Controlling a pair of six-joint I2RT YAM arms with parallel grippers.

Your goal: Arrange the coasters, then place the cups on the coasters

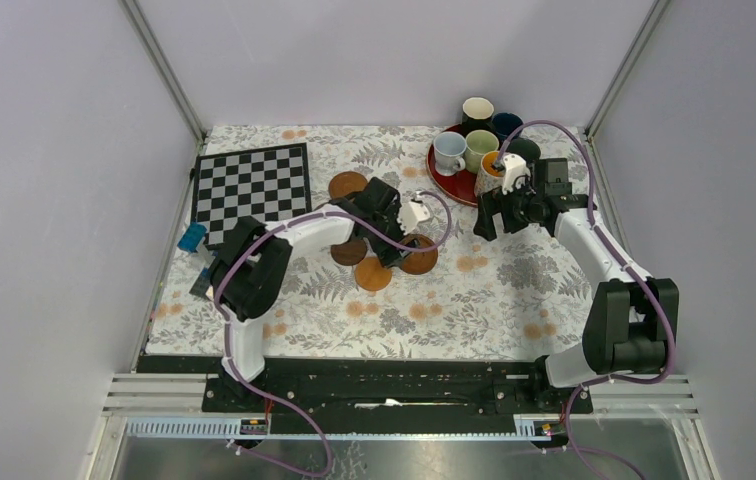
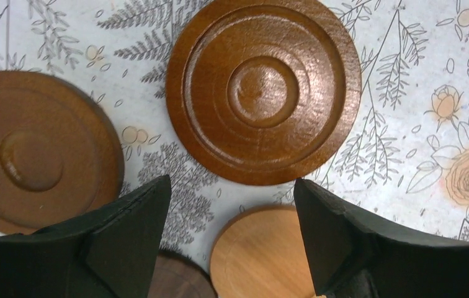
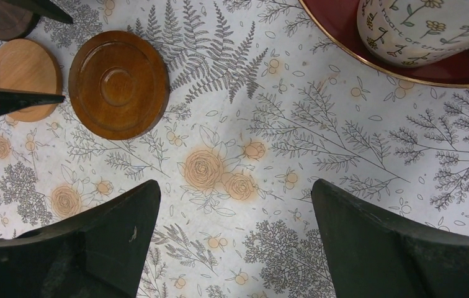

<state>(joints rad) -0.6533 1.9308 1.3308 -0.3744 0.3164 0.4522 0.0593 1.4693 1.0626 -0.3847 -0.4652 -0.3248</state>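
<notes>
Counter (image 1: 514, 310): under a fern-and-rose cloth; both arms reach out from its near edge.
Coasters: bunched close at the counter's middle. They are the pale coaster (image 2: 257, 261), the walnut-dark coaster (image 2: 170, 279), the glossy brown coaster (image 2: 263, 93) and the matte brown coaster (image 2: 33, 149). A lone coaster (image 1: 347, 184) lies apart, farther back. We judge them not yet arranged, since they lie too tight together for a mug on each.
Left claw (image 2: 231, 192): low over the bunch, with the jaws apart and facing the glossy brown coaster. We see nothing gripped. We take this as lining up to lift that glossy disc and move it out.
Right claw (image 3: 237, 186): spread wide and empty over bare cloth, between the bunch and the tray. We think it hovers there to be close to the mugs.
Red tray (image 1: 441, 178): at the far right corner, carrying all the mugs.
Mugs: the floral white mug (image 3: 418, 31) is at the tray's near rim, closest to the right claw. Behind it are the pale blue-white mug (image 1: 449, 152), pale green mug (image 1: 481, 148), grey-green mug (image 1: 524, 150), navy mug (image 1: 506, 123) and black mug (image 1: 477, 110).
Chequered board (image 1: 251, 185): at the far left corner, no part of the job.
</notes>
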